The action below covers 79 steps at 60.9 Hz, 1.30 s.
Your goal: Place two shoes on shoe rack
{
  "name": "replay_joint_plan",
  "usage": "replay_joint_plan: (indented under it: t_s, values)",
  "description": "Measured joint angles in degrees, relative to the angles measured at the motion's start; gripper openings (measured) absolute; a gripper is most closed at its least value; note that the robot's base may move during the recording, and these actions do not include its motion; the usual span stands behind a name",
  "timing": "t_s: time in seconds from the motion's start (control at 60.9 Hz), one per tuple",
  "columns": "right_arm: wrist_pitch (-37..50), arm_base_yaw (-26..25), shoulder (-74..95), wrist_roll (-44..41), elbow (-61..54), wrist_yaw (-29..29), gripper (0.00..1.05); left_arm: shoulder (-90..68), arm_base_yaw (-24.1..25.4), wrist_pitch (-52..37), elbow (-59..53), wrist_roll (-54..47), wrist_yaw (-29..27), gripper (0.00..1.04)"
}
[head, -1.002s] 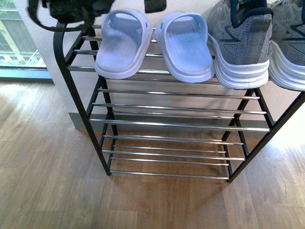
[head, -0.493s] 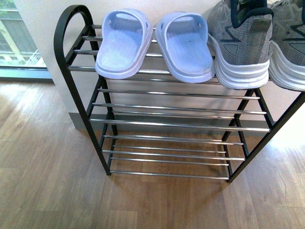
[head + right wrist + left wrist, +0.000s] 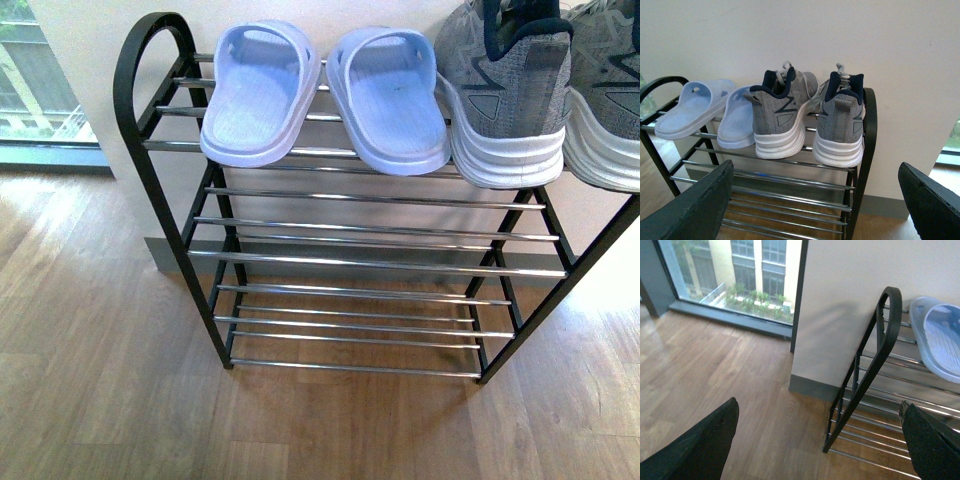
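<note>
From the front, we see the shoe rack (image 3: 180, 230) standing on the wooden floor (image 3: 100, 400) against a pale wall (image 3: 90, 60). On its top tier sit two light blue slippers (image 3: 262, 92), side by side, and next to them, toward the right end of the rack, the two grey sneakers: the left sneaker (image 3: 505, 95) with its heel toward us and the right sneaker (image 3: 605, 95) partly cut off by the picture's edge. Neither arm shows in this view, and the lower tiers carry nothing.

In the left wrist view we look down past the left gripper (image 3: 817, 440), whose two dark fingers (image 3: 700, 445) stand wide apart with nothing between them. Beyond it are the rack's rounded black end frame (image 3: 875, 355), part of one slipper (image 3: 945, 340), the floor and a window (image 3: 740, 275). The sneakers are out of this picture, so we cannot place them against this gripper here.

In the right wrist view the right gripper (image 3: 815, 205) is likewise spread open and empty, its fingers (image 3: 695, 205) at the picture's lower corners. Both sneakers (image 3: 782, 117) (image 3: 842, 125) rest upright on the top bars, heels toward the camera, close together but possibly not quite touching; the angle leaves that unclear. They lie well apart from the gripper, beyond it and free of its fingers, with the slippers beside them.
</note>
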<state>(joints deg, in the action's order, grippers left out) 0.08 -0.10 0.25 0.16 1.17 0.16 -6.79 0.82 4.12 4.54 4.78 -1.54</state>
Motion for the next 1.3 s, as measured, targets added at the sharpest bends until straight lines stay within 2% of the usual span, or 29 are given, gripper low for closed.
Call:
replay_joint_plan:
  t_s: [0.049,0.131,0.148,0.246,0.805,1.15,1.199,1.297]
  values:
    - [0.0,0.0,0.0,0.0,0.0,0.0,0.95,3.7,-0.6,-3.1,-2.3,-1.7,1.7,0.75]
    - [0.0,0.0,0.0,0.0,0.0,-0.1,0.95,5.7,-0.8,-3.9,-3.6,-3.0,1.3,0.61]
    - [0.0,0.0,0.0,0.0,0.0,-0.1,0.95,5.8,-0.8,-4.0,-3.7,-4.0,1.6,0.21]
    - [0.0,0.0,0.0,0.0,0.0,-0.2,0.95,5.8,-0.8,-4.0,-3.7,-4.0,1.6,0.01]
    - [0.0,0.0,0.0,0.0,0.0,-0.1,0.95,5.8,-0.8,-4.0,-3.7,-4.2,1.6,0.01]
    - [0.0,0.0,0.0,0.0,0.0,-0.1,0.95,5.8,-0.8,-4.0,-3.7,-4.2,1.6,0.62]
    - [0.0,0.0,0.0,0.0,0.0,-0.1,0.95,5.8,-0.8,-4.0,-3.7,-4.2,1.6,0.74]
    - [0.0,0.0,0.0,0.0,0.0,-0.1,0.95,5.8,-0.8,-4.0,-3.7,-4.2,1.6,0.92]
